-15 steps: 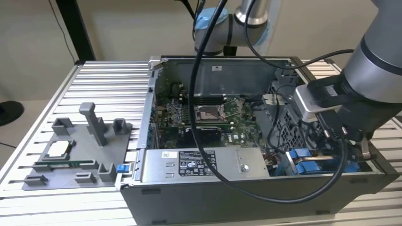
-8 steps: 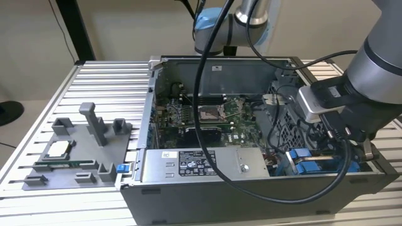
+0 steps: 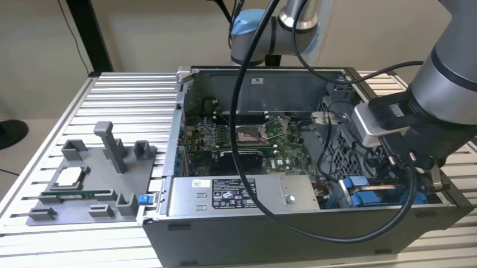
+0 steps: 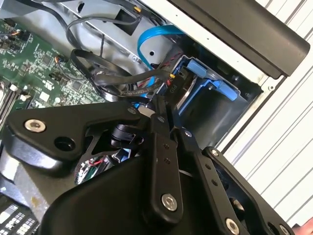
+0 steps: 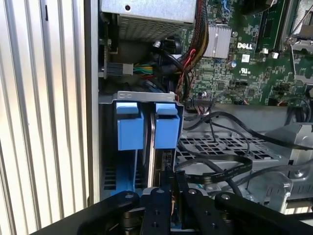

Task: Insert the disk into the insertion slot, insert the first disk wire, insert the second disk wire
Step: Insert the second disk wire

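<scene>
Sheet metal, ribbed aluminium and glossy blue plastic make up most of what shows. An open computer case (image 3: 313, 167) lies on a slatted table (image 3: 119, 100), its green motherboard (image 3: 246, 139) exposed beside a grey labelled power-supply box (image 3: 231, 195). On the exterior view's left sits 1 grey plastic fixture tray (image 3: 89, 178) with several upright posts.

The disk (image 5: 155, 147) stands on edge in the insertion slot (image 5: 111, 161), a bay of perforated grey metal at the case corner on the exterior view's right. Only its thin silver edge shows, flanked by 2 smooth, blocky blue carrier tabs (image 5: 129, 127). In the second wrist view the same blue carrier (image 4: 210, 81) sits against the case wall, and 1 flat blue ribbon cable (image 4: 151, 41) arches above it among black cables.

The gripper (image 5: 172, 196), matte black with bolted linkages, hangs just over the disk's end. In both wrist views its 2 fingers are drawn together, their tips meeting around a small dark connector (image 4: 162, 105) with a black wire; exactly what they clamp cannot be told.
</scene>
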`<action>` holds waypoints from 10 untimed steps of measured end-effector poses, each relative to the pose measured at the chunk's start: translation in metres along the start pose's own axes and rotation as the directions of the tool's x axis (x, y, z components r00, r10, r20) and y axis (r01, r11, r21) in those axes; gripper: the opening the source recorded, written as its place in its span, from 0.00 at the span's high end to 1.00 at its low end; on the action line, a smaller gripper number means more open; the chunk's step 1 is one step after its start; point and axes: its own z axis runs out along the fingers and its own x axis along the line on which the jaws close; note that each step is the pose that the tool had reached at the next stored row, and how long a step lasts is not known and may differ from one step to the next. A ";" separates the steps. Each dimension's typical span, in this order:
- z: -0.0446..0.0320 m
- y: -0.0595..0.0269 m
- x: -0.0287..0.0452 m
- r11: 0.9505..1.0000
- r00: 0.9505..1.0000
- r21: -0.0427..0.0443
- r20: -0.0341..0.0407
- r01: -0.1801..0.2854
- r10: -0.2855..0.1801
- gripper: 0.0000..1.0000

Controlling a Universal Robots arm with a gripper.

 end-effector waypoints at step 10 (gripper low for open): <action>0.0024 0.0000 0.0005 1.000 1.000 0.001 0.000 0.000 0.000 1.00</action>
